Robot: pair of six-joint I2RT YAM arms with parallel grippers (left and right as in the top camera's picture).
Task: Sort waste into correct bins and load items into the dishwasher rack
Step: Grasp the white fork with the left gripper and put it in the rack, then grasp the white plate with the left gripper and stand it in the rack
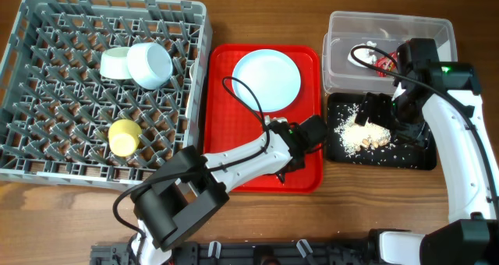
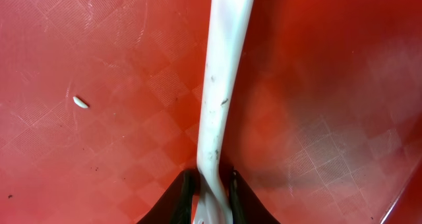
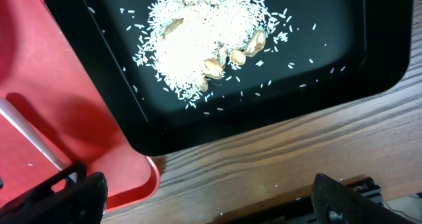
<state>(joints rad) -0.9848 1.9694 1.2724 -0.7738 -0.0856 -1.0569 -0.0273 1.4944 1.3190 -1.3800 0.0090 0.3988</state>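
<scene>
A white plastic utensil (image 2: 221,85) lies on the flat red tray (image 1: 218,140), near the tray's front right corner. Only its long straight handle shows, so I cannot tell whether it is the spoon or the fork. The left claw (image 2: 211,181) is clenched on the near end of that handle, one dark finger on each side. A single pale grain (image 2: 80,102) sits on the red surface just left of the handle.

At the far end of the same tray rests the round pale blue plate (image 1: 267,79), apart from the claw.

To the right of the red tray, the shallow black tray (image 3: 369,53) holds a heap of beige-white crumbs (image 3: 191,46), rice-like grains with a few brown nut-like pieces, and loose grains scattered around it. The right claw (image 3: 204,188) hangs released above the front edge of this tray, its fingers spread wide, with nothing between them.

Behind the black tray stands the clear plastic tub (image 1: 343,23), with the shiny red wrapper (image 1: 386,62) inside it, partly hidden by the right arm.

On the left of the bench (image 1: 265,15) sits the grey dishwasher rack (image 1: 199,31). Among its pegs are the pale green bowl (image 1: 115,62) and the pale blue bowl (image 1: 150,65), touching side by side, and nearer the front the small yellow cup (image 1: 125,136).
</scene>
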